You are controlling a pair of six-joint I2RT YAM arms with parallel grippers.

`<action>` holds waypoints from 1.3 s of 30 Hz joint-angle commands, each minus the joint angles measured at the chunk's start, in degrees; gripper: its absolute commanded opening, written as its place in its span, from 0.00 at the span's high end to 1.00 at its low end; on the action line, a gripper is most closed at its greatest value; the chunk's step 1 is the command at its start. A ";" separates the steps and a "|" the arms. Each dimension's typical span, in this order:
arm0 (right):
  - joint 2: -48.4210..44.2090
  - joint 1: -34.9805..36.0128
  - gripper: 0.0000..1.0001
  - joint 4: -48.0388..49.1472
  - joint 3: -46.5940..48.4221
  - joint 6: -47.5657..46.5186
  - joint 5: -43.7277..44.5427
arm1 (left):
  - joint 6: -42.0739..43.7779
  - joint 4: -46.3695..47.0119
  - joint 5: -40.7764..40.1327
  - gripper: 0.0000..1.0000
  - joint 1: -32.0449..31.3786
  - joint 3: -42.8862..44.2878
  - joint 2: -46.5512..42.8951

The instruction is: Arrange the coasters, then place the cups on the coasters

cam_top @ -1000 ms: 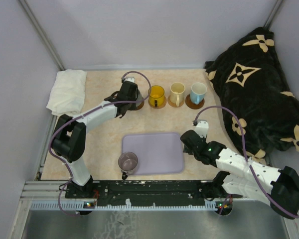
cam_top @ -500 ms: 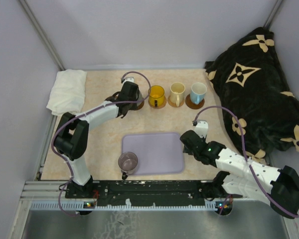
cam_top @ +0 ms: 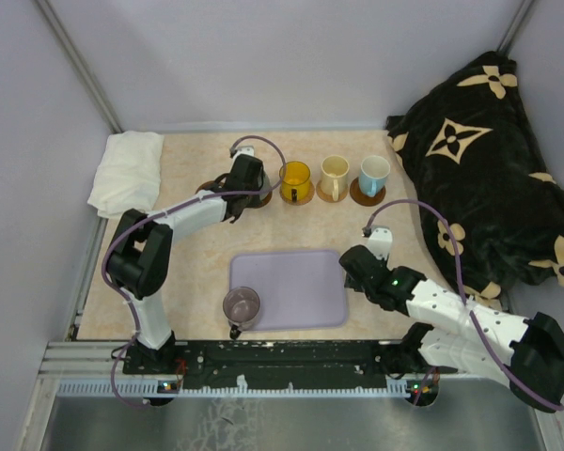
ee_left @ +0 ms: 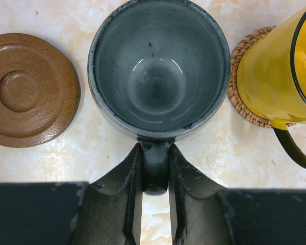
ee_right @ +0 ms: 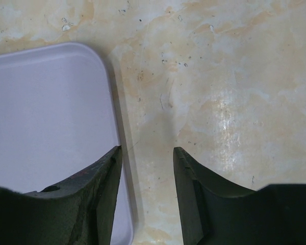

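Note:
My left gripper (ee_left: 155, 155) is shut on the handle of the grey-green cup (ee_left: 158, 66), which stands upright in the back row. In the top view the gripper (cam_top: 247, 178) hides this cup, and a brown coaster's edge (cam_top: 261, 199) shows beside it. A bare wooden coaster (ee_left: 25, 89) lies just left of the cup. To its right the orange-yellow cup (cam_top: 296, 178), cream cup (cam_top: 335, 173) and blue-and-white cup (cam_top: 374, 172) each stand on a coaster. The mauve cup (cam_top: 242, 305) stands by the tray's near left corner. My right gripper (ee_right: 145, 153) is open and empty over the table.
The lavender tray (cam_top: 291, 287) lies mid-table, its right edge under my right gripper (cam_top: 354, 266). A folded white cloth (cam_top: 127, 169) sits at the back left. A black patterned blanket (cam_top: 489, 160) fills the right side.
The left arm has swung slightly to the right, still gripping the grey-green cup's handle. The right arm has not moved.

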 commanded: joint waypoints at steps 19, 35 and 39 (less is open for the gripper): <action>1.53 0.57 0.54 2.56 -0.15 0.67 -0.37 | -1.60 3.77 -1.72 0.84 0.13 2.26 -0.94; 2.23 0.63 0.57 3.00 -0.07 0.41 -0.40 | -0.86 3.32 -1.95 0.56 0.08 2.79 -1.21; 2.23 0.58 0.57 2.82 -0.06 0.40 -0.32 | -1.02 3.29 -2.08 0.56 0.13 2.79 -1.29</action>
